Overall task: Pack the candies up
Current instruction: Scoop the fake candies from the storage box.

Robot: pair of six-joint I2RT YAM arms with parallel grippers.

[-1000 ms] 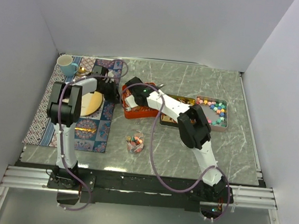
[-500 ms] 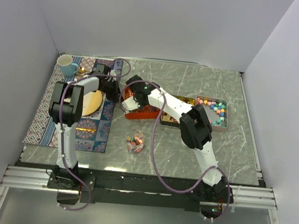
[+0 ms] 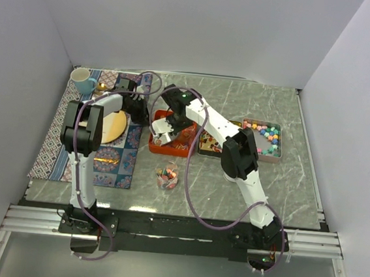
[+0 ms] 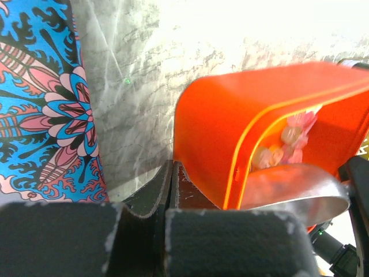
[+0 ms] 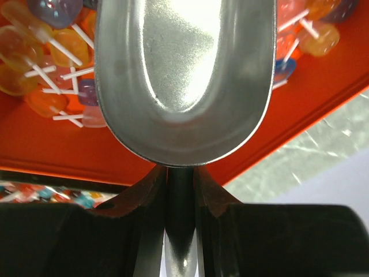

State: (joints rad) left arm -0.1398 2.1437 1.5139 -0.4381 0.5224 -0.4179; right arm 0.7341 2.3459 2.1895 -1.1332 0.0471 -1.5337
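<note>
Candies (image 5: 34, 52), orange and purple balls on white sticks, flank the empty steel scoop (image 5: 184, 75) clamped by the right gripper (image 5: 180, 186) over the orange plastic tray (image 5: 52, 144), beside whose corner the left gripper (image 4: 173, 180) is shut.

Left arm (image 3: 83, 135) and right arm (image 3: 239, 153), white-and-black, both extended toward upper centre.
Left gripper (image 4: 173, 193) fingers pressed together; right gripper (image 5: 180, 184) clamped on silver metal scoop (image 5: 184, 75).

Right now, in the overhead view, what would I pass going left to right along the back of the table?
Teal mug → gold plate → orange tray → gold tin → grey tin holding candies.
</note>
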